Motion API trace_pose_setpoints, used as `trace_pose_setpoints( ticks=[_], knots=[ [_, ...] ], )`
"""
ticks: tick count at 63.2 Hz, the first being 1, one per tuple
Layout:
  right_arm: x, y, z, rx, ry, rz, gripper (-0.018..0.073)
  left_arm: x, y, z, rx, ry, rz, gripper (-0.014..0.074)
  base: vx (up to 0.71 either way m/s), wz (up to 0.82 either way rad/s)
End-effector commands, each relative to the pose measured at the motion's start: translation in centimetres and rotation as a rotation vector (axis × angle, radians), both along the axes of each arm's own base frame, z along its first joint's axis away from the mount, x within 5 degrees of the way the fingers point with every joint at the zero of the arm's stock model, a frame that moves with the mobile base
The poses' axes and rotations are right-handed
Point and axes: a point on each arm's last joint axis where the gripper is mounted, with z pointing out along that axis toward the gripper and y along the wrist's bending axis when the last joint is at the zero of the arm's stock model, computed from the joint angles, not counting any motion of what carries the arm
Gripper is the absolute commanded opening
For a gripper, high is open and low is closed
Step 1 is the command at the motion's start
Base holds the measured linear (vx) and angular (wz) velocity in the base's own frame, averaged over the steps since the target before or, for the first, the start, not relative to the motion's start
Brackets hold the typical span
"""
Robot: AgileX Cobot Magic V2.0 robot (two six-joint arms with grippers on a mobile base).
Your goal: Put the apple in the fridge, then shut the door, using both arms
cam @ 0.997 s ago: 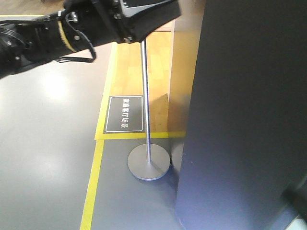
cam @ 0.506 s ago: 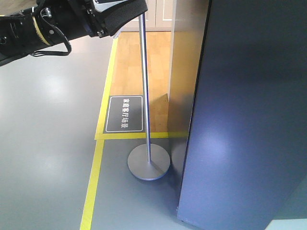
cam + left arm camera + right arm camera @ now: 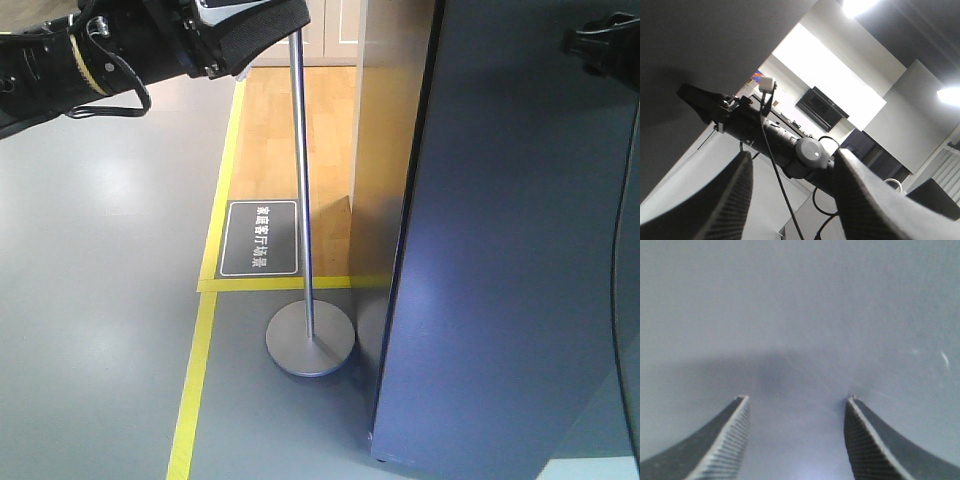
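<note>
Directly ahead of the right gripper [image 3: 796, 412], spread wide and empty, stands the door [image 3: 800, 315].

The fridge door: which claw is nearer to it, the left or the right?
The right. The right claw points open at the door's grey face, close up. The left claw, also open, is held up high away from it.

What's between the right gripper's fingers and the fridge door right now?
Nothing. In the right wrist view the right gripper is open and empty, its fingertips close to the plain grey door, with only bare surface ahead.
</note>
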Motion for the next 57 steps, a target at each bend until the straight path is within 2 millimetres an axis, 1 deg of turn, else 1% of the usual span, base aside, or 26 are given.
trace_pose_setpoints(
  ticks=[1,16,29,32,39,47,52,57],
  knots=[
    [1.1,-1.1,2.5,-0.042,-0.134,-0.088,0.0422,-1.4,0.6,3.2,-0.089,-0.063,0.003,0.0357,0.00,0.00],
    [3.2,-1.2,2.5,-0.034,-0.142,-0.081,0.0422,-1.3,0.6,3.2,-0.085,-0.060,0.013,0.0357,0.00,0.00],
    [5.1,-0.6,2.2,-0.028,-0.099,-0.008,0.0422,-1.1,0.5,3.0,-0.057,-0.058,0.032,0.0357,0.00,0.00],
    [5.4,-0.5,2.0,-0.028,-0.082,0.015,0.0422,-1.1,0.5,2.8,-0.035,-0.060,0.041,0.0357,0.00,-0.01],
    [5.5,-0.2,2.4,-0.053,-0.072,0.047,0.0422,-1.0,0.4,2.5,0.001,-0.064,0.051,0.0357,-0.01,-0.03],
    [4.3,0.3,4.1,-0.071,-0.073,0.099,0.0410,-0.9,0.4,2.3,0.018,-0.066,0.055,0.0357,-0.01,-0.04],
    [2.6,1.0,5.8,-0.086,-0.066,0.158,0.0377,-0.9,0.4,2.4,0.015,-0.066,0.054,0.0349,-0.01,-0.03],
    [0.5,1.8,7.3,-0.095,-0.033,0.245,0.0320,-1.1,0.4,2.4,0.013,-0.070,0.044,0.0321,0.00,0.00]
  ],
)
